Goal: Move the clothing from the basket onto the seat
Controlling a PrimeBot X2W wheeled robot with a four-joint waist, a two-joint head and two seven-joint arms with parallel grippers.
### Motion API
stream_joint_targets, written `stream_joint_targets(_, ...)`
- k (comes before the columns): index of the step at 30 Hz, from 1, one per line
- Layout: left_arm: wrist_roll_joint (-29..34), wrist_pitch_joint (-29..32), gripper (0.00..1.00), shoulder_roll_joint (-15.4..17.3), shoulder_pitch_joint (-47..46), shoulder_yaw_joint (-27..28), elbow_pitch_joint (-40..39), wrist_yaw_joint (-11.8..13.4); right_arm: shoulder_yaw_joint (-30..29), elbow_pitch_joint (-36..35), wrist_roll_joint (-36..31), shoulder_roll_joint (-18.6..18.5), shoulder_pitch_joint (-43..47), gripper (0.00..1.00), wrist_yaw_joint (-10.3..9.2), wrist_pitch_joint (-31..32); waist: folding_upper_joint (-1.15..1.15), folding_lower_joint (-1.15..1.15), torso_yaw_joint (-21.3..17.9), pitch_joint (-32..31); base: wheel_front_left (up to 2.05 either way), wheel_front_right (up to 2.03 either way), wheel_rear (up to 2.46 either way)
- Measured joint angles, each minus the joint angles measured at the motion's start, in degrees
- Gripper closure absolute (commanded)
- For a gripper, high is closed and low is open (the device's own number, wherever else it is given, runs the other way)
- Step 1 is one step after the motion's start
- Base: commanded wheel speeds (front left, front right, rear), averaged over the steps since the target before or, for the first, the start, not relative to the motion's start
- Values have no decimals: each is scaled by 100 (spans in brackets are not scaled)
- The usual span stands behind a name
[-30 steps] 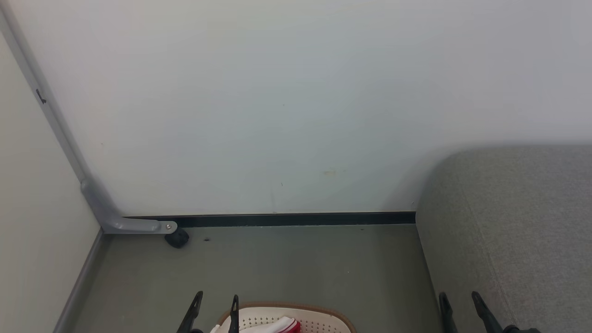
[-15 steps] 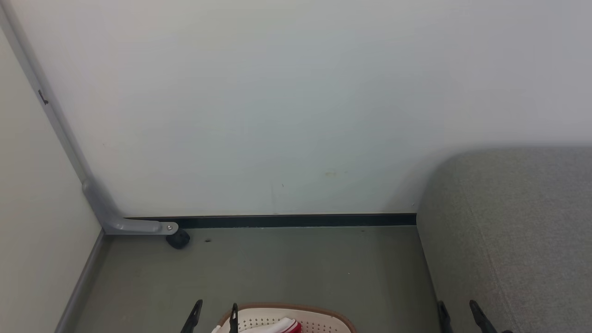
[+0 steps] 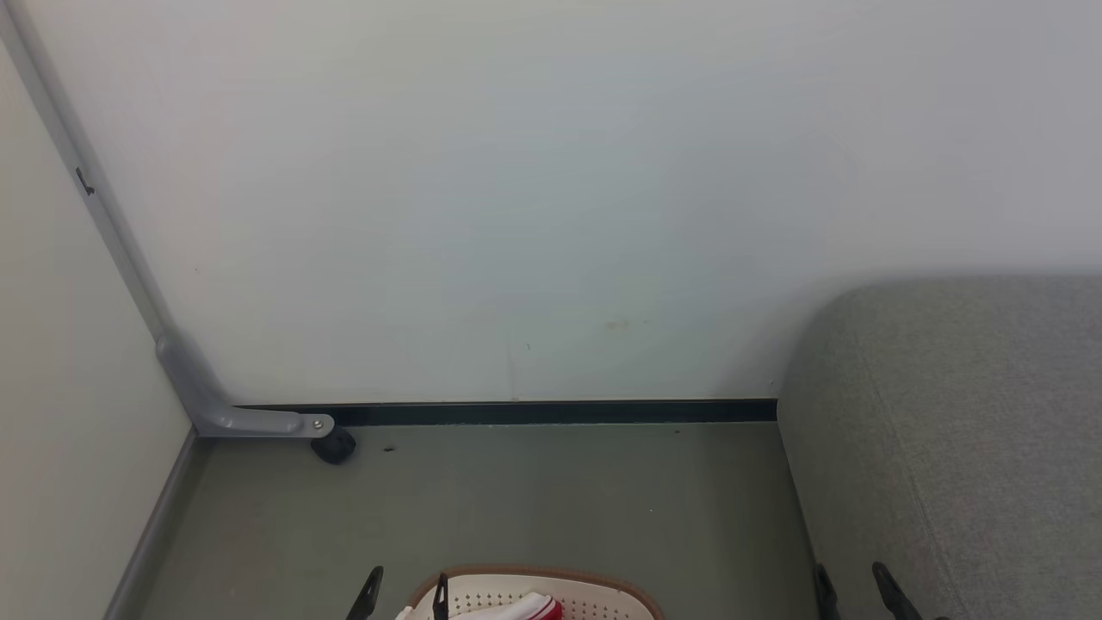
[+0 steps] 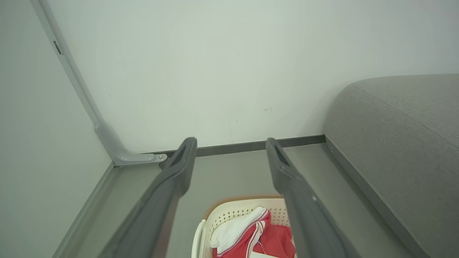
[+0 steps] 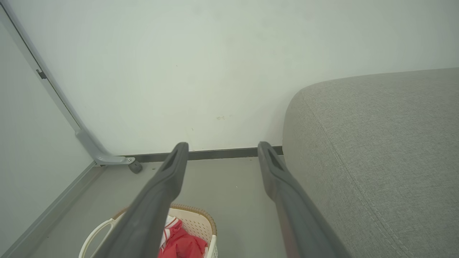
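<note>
standing on the floor (image 3: 516,499) at the bottom edge of the head view, the basket (image 3: 551,572) shows just its far, rounded end with the brown rim; the rest is cut off, so its long axis cannot be told. the clothing (image 4: 272,240) lies inside it as a crumpled red heap with no clear direction. in the left wrist view a white fold edged with stripes runs from the heap up toward the far rim.

the seat (image 3: 964,413) is to the basket's right, apart from it, with bare floor between. its rounded corner sits by the wall (image 3: 551,172), its left edge runs from the wall back toward the robot, and a stitched seam follows that edge.

the left gripper (image 3: 408,575) hangs above the basket's left side, fingers wide apart and empty, tips pointing toward the wall. the right gripper (image 3: 849,570) hangs by the seat's left edge, fingers likewise spread, clamped on nothing.

a dark skirting (image 3: 551,412) lines the foot of the wall, and at the left corner a grey bar (image 3: 172,362) slopes down to a small black wheel (image 3: 333,445).
</note>
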Motion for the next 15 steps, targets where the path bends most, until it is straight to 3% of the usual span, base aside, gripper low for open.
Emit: stream_joint_targets(15,0,0,0,2,14,88,64,0,-40,99,-60,-14,-10,0,0,0,0,0,-63,84,0,0,0)
